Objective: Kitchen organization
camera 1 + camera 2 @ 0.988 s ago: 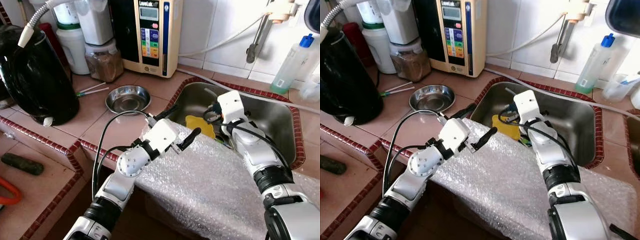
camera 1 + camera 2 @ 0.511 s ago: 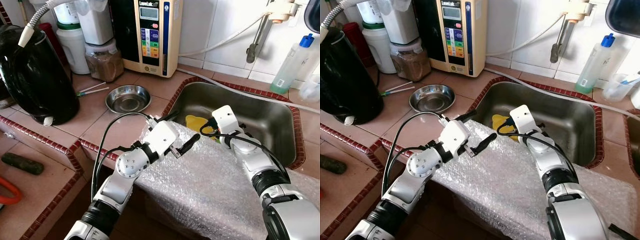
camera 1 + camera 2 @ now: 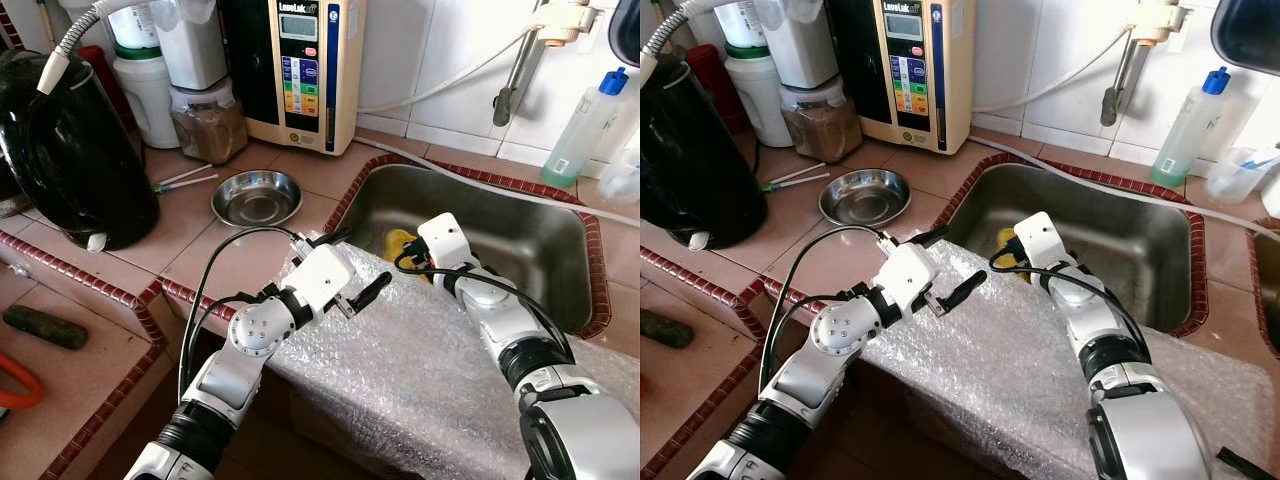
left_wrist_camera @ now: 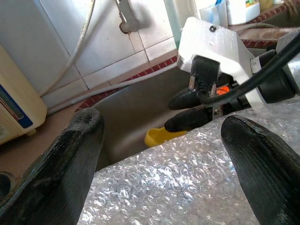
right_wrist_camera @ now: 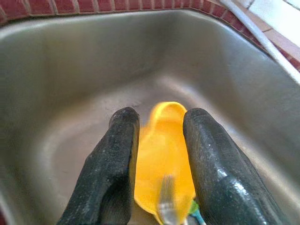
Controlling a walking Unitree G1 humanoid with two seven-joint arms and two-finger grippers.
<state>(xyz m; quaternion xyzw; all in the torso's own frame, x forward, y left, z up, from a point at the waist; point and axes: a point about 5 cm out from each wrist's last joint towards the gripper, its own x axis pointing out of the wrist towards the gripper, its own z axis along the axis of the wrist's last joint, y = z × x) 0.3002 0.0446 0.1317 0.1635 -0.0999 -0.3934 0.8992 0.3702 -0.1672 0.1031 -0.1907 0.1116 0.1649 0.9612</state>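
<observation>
Two claws: both were over the bubble wrap [image 3: 420,350] at the sink's near edge.
Right claw [image 5: 159,154]: parted, fingers either side of the yellow scoop [image 5: 164,140].
Yellow scoop: lay in the sink [image 3: 520,230].
Left claw [image 4: 159,154]: spread wide, grasping nothing.
Counter [image 3: 200,250]: steel bowl [image 3: 256,196] far left.

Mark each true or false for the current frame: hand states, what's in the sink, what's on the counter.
1. The left hand is open over the bubble wrap. True.
2. The right hand is clamped on the steel bowl. False: the steel bowl sits alone on the counter; the right hand is open over a yellow item in the sink.
3. The sink holds a yellow item. True.
4. The black kettle stands inside the sink. False: it stands on the counter at the robot's left.
5. A green-liquid bottle stands behind the sink. True.
</observation>
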